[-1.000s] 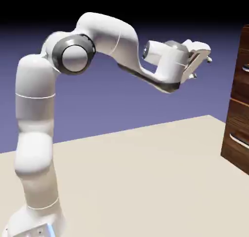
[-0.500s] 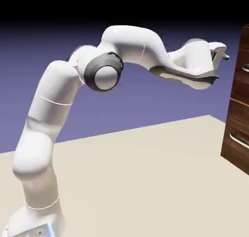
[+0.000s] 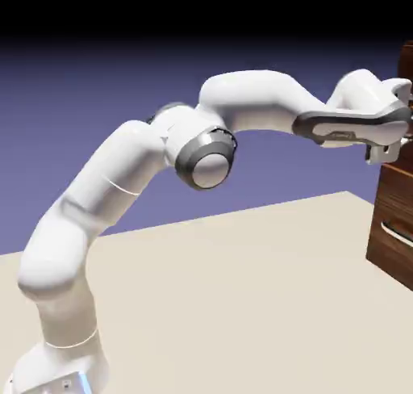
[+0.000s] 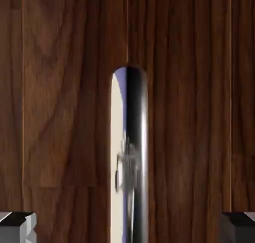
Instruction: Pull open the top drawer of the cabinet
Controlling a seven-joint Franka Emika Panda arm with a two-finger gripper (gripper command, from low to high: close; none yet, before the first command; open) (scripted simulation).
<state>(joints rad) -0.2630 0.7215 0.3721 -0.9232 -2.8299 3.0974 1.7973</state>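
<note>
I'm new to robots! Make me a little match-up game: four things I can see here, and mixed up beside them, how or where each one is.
1. Gripper
2. Silver handle
3. Tabletop
4. Cabinet

A. pale cream, beneath the arm
B. dark brown wood grain
C. open, one fingertip on each side of a bar
D. upright in the middle of the hand view

Pairs: 1-C, 2-D, 3-A, 4-B

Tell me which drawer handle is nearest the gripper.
The upper handle: the hand view shows it lined up between the open gripper's fingertips, while the lower handle sits well below them.
</note>
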